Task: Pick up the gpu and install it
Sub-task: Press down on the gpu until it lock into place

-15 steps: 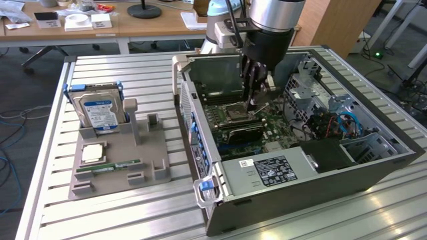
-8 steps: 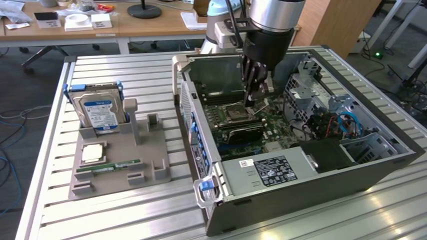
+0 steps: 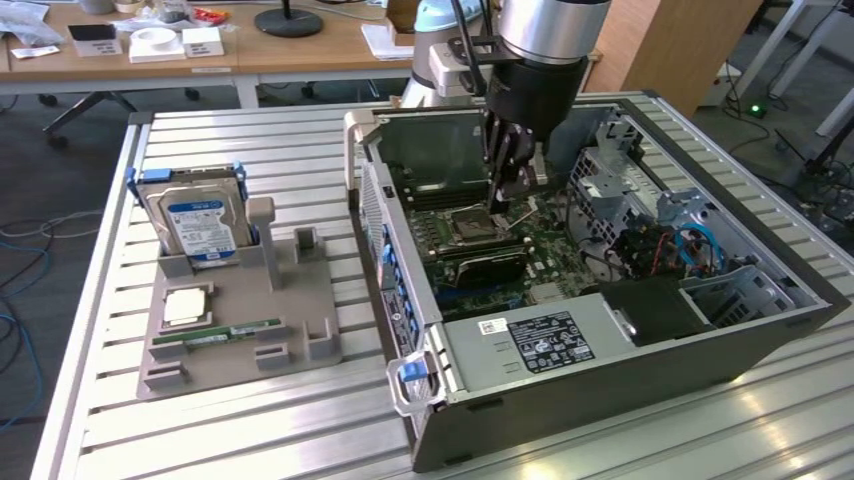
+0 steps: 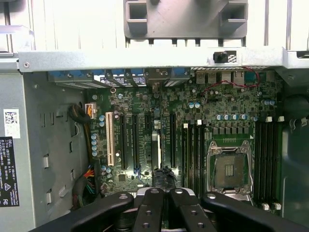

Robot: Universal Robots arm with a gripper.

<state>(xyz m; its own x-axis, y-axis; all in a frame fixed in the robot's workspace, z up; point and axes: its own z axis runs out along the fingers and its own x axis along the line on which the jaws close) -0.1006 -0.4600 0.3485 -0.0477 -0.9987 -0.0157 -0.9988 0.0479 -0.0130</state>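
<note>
A big open computer case (image 3: 587, 350) lies on the desk (image 3: 267, 430). Beside it, on the exterior view's left, a grey tray (image 3: 234, 345) holds a hard drive (image 3: 194, 220) standing up, a square chip (image 3: 184, 305) and a green memory stick (image 3: 216, 332) lying flat.

We see a silver-grey arm (image 3: 554, 25) with a pale blue joint cap, ending in a black cylindrical wrist. A black cable runs down its side. The gripper (image 4: 164, 200) is black, with jointed finger links (image 4: 147, 212) dotted with small round screws.
</note>
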